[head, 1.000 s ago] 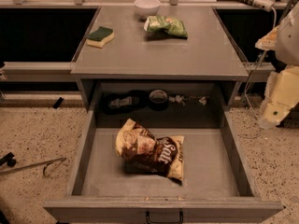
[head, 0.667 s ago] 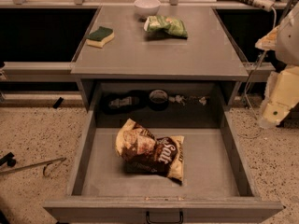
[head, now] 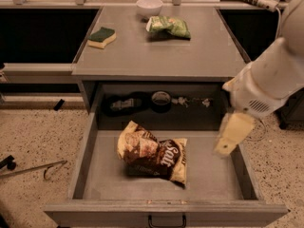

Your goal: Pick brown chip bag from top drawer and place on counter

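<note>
The brown chip bag lies crinkled in the middle of the open top drawer, its white "Salt" lettering facing up. My gripper hangs from the white arm at the right. It is above the drawer's right side, to the right of the bag and apart from it. The grey counter sits above and behind the drawer.
On the counter are a green chip bag, a green and yellow sponge and a white bowl. Dark items, among them a tape roll, lie in the recess behind the drawer. A thin metal rod lies on the speckled floor at the left.
The arm has swung in from the right edge, to the left and down. The gripper now hangs over the drawer's right side. The bag has not moved.
</note>
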Robot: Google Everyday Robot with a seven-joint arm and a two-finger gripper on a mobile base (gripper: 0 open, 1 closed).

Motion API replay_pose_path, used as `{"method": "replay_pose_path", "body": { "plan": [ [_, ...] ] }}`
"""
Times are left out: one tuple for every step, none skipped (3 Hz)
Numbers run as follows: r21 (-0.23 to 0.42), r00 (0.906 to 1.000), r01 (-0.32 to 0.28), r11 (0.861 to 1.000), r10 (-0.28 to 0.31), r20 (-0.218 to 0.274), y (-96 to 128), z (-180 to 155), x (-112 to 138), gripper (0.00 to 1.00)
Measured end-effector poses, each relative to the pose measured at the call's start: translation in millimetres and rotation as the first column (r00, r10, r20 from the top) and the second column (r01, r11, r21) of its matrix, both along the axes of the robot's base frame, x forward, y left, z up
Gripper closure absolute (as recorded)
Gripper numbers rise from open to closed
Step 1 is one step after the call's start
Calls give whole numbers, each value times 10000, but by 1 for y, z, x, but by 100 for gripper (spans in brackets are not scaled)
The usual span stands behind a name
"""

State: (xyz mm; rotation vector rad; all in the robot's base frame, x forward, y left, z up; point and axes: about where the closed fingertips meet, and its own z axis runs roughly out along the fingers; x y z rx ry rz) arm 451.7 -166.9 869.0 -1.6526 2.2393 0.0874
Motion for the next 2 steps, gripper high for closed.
{"method": "replay_pose_path", "body": {
  "plan": [
    [661, 9980, -225, 9976, 263, -579, 52, -84, 3, 0],
    [847, 9998, -159, 9963, 165, -67, 59, -88, 15, 0]
  ]
}}
